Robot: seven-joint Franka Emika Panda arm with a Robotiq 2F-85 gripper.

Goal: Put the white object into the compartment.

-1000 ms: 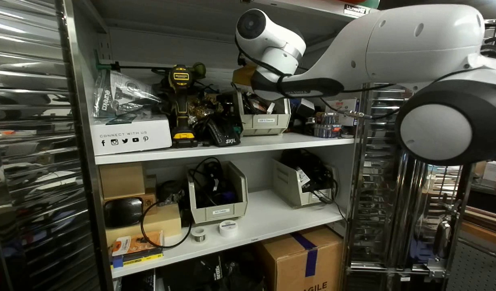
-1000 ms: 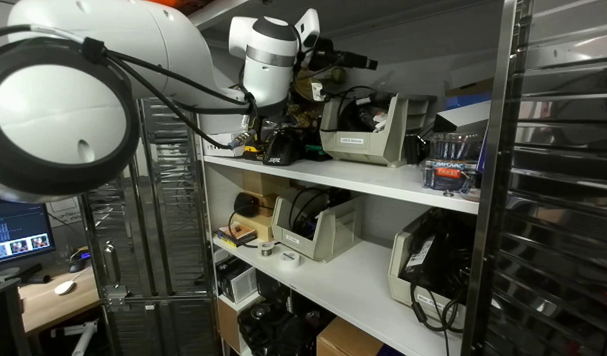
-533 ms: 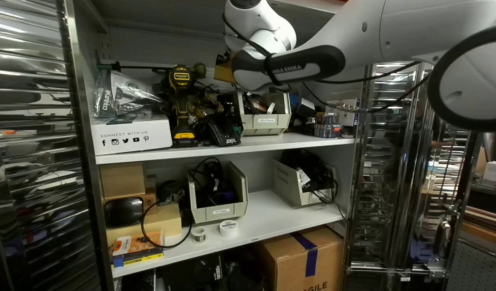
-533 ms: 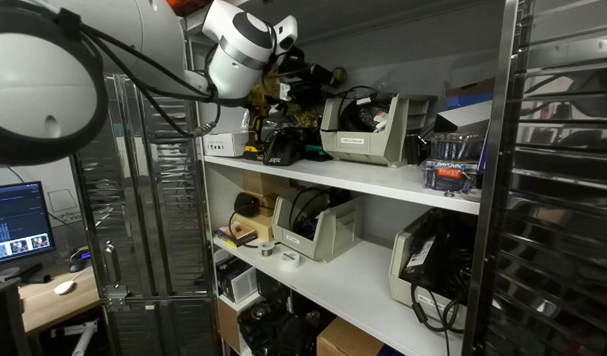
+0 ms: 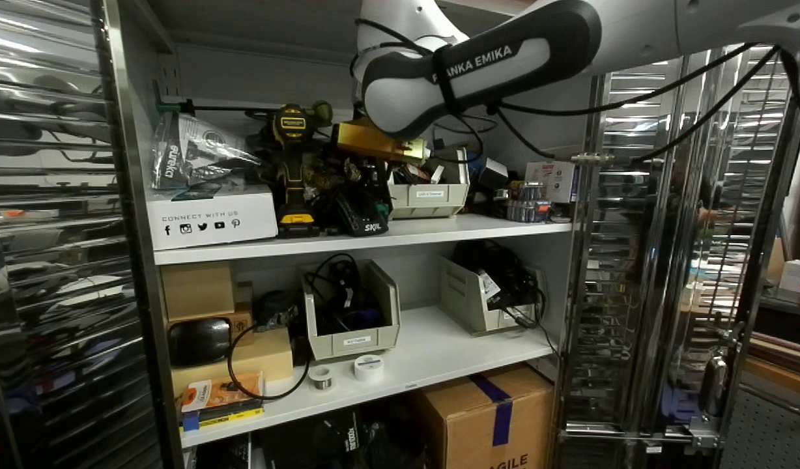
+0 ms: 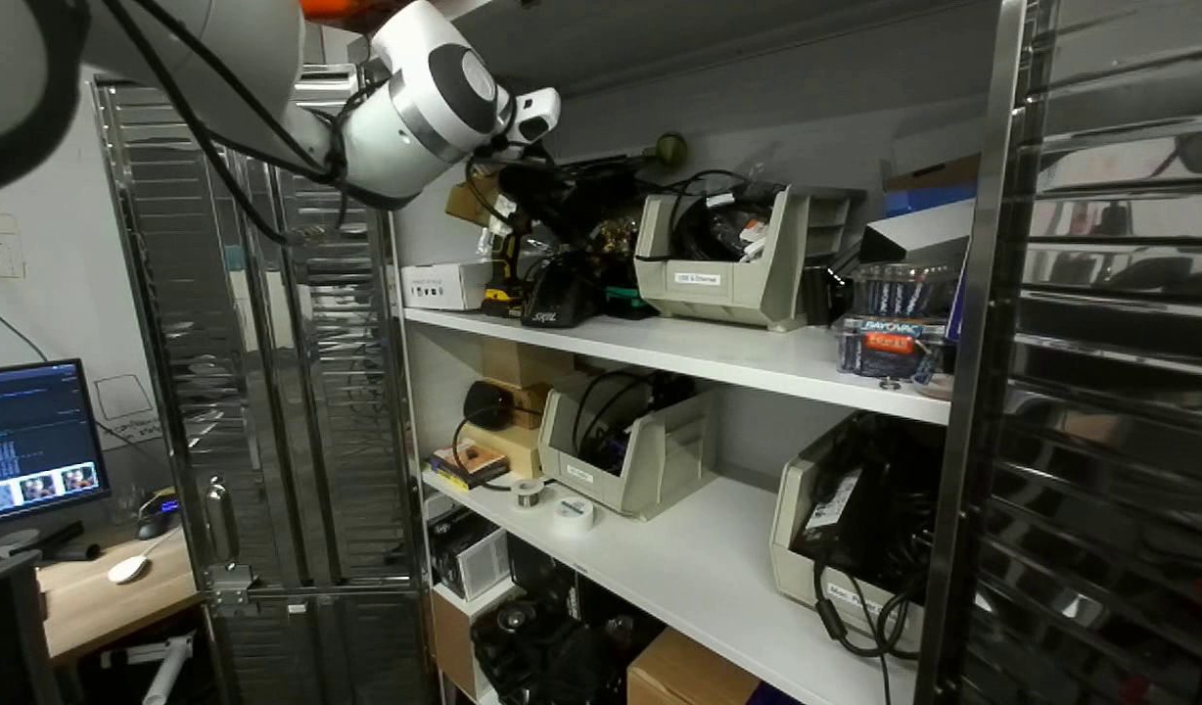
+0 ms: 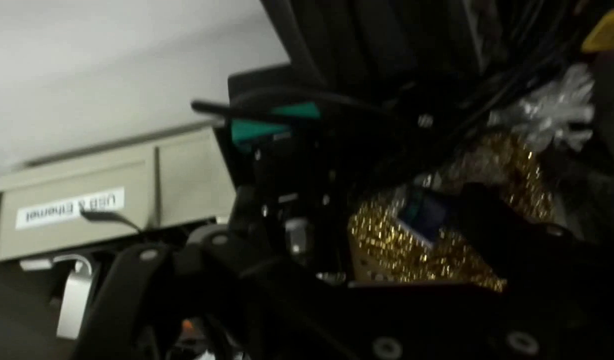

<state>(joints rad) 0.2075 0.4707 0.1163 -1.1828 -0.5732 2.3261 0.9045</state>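
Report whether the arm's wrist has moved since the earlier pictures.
Yes: in an exterior view, the wrist has shifted toward the picture's left, away from the USB bin.

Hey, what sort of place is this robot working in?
Likely a lab or workshop storage area, judging by the cordless drill, the bin labeled USB & Ethernet, and the Rayovac batteries.

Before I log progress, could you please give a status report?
Gripper open, facing dark clutter. White roll on the middle shelf.
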